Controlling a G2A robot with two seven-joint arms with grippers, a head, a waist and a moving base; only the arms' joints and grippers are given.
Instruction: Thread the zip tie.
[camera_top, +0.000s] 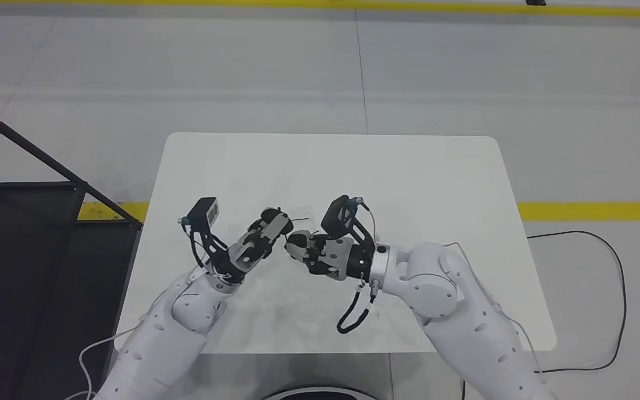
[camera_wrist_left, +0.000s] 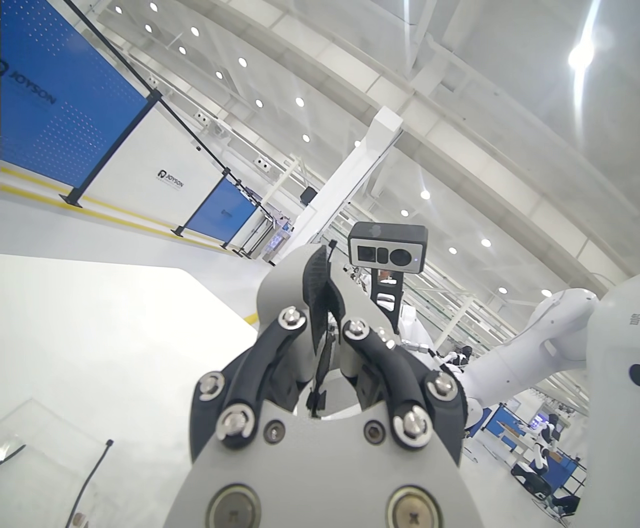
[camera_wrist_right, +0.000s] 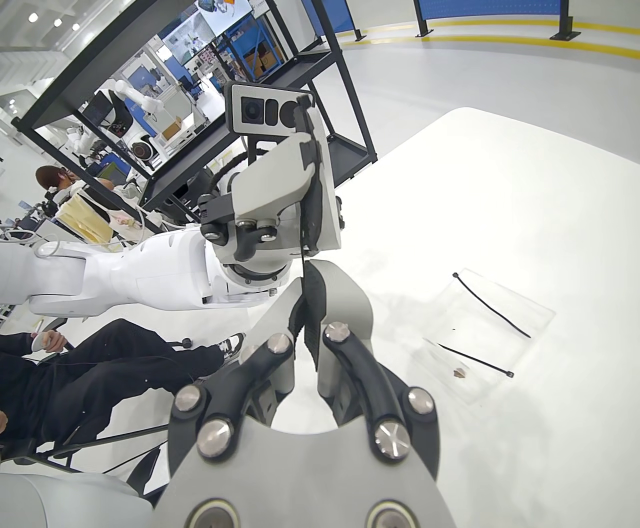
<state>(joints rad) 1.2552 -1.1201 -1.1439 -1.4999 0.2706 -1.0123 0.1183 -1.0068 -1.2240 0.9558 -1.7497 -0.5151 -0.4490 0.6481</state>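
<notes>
White table (camera_top: 430, 170) on a grey floor (camera_top: 200, 70) marked with yellow lines, seen from above. Both arms rise from the lower edge of the frame and meet over the lower middle of the table, with the left gripper (camera_top: 275, 230) and the right gripper (camera_top: 298, 247) tip to tip and almost touching.

Left wrist view: the left gripper (camera_wrist_left: 325, 295) has its pads pressed together on a thin black zip tie (camera_wrist_left: 321, 357). The strap runs between the pads, and one end reaches down toward the palm. The table (camera_wrist_left: 100, 310) lies at centre left.

Right wrist view: the right gripper (camera_wrist_right: 307, 300) is likewise pinched on the zip tie (camera_wrist_right: 303, 265). The strap rises straight from its pads into the pads of the left gripper (camera_wrist_right: 312, 200) directly above in the frame, and emerges past them at upper centre. The zip tie is thus held off the table by both grippers, with a short bare length between them. Whether the tip has entered the head cannot be told.

Other items: a clear tray (camera_wrist_right: 535, 312) lies flat on the table (camera_wrist_right: 525, 175) at centre right and holds two spare ties (camera_wrist_right: 492, 305) (camera_wrist_right: 475, 359), which are apart from each other. The same tray (camera_wrist_left: 45, 425) appears at the lower left of the left wrist view, with one spare tie (camera_wrist_left: 92, 472) and part of the other in sight.
</notes>
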